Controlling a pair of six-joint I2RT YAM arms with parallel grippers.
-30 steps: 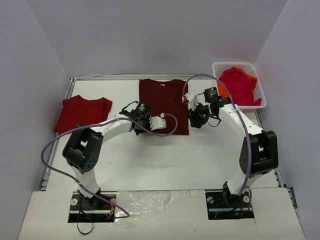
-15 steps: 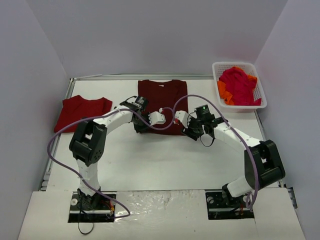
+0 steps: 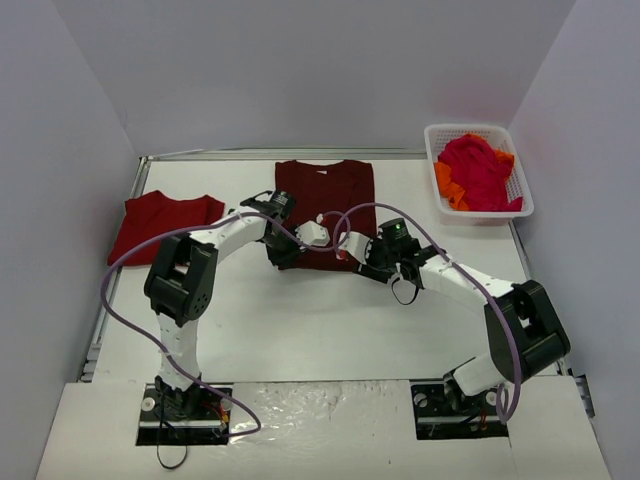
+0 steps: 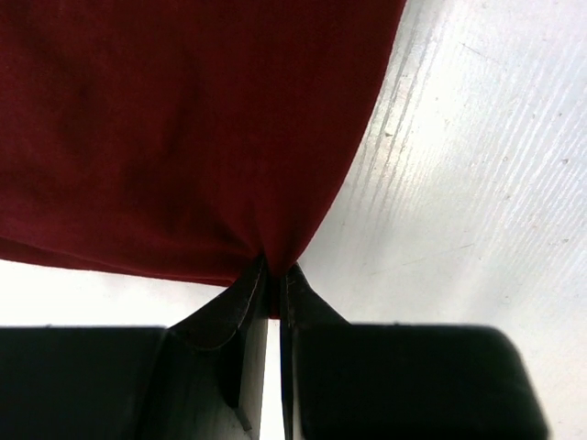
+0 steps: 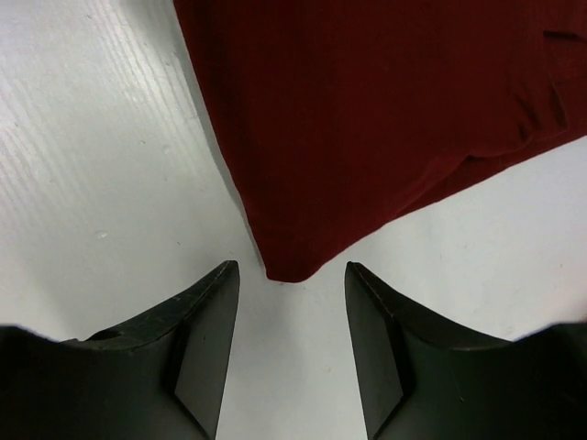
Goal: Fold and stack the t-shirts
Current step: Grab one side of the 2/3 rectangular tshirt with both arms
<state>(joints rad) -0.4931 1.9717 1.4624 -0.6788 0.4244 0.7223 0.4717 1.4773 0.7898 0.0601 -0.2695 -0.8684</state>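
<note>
Table [image 3: 300, 320]; left wrist alone shows t-shirt [image 4: 183, 119] pinched.

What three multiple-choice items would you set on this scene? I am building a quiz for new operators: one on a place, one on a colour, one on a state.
1. Where does the white basket stand on the table?
A) near left corner
B) far right corner
C) centre

2. What colour is the spread shirt at the table's middle?
A) orange
B) white
C) dark maroon

3. How is the left gripper?
A) shut on the spread shirt's corner
B) open above bare table
C) out of view

Key:
1 B, the top view shows it at the far right.
2 C, both wrist views show dark maroon cloth.
3 A, the left wrist view shows its fingers pinching the cloth's corner.
</note>
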